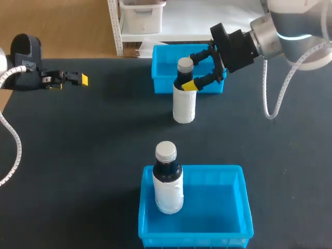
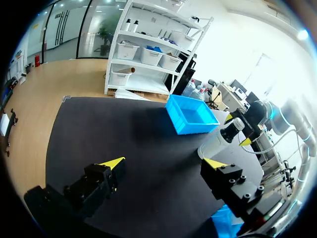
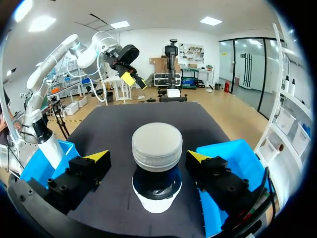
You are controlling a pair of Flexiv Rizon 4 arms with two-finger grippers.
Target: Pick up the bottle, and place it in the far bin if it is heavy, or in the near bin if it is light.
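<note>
Step in hand: grasp. R claw [image 1: 194, 70] straddles the neck of the bottle [image 1: 183, 104], which stands upright on the counter [image 1: 93, 145] just in front of the far bin [image 1: 163, 57]. Claw is apart, not clamped.

To do it well: keep the cap [image 3: 157, 144] centred, then close both fingers [image 3: 84, 171] evenly below it. The bottle is tall, so a one-sided touch could prob. tip it. Lift straight up and slow, so the weight can be judged. Far bin wall is right behind, so get clear of it before any move sideways.

Views: R wrist view shows a gap either side of the cap; head view can't settle that, since the bottle hides part of the far finger. Head view shows the layout: 2nd bottle [image 1: 168, 187] upright in the near bin [image 1: 228, 207], L claw [image 1: 72, 79] well apart at the counter's left. L wrist view shows that claw wide apart w/ nothing between.
</note>
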